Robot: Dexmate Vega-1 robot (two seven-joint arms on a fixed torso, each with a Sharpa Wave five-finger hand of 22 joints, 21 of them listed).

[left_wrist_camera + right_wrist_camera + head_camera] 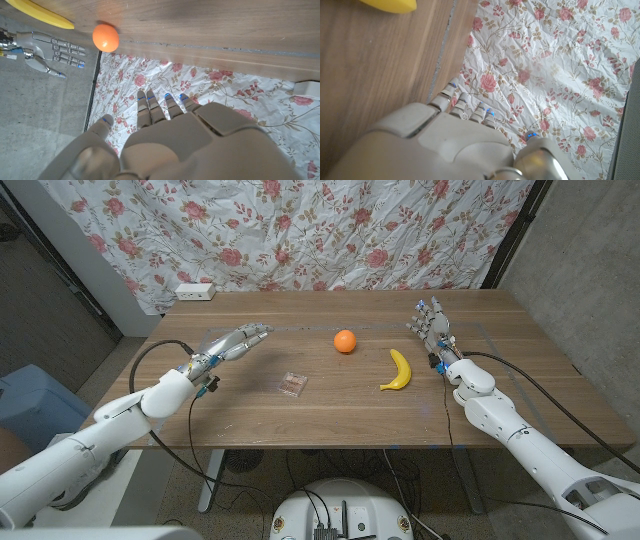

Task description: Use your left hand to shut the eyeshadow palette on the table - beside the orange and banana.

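palette [293,384]: small, square, flat | orange [345,341]: round | banana [398,370]: curved

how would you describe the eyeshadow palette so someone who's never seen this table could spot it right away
Start at the wooden table in front of the flowered cloth. The orange sits near its middle, and the banana lies to the orange's right. The eyeshadow palette lies on the orange's near left side, closer to the left hand: small, flat, squarish and pinkish, unlike the round and curved fruit.

Wooden table [330,405], orange [345,341], banana [398,370], eyeshadow palette [293,384] (small, pinkish), white power strip [195,292]
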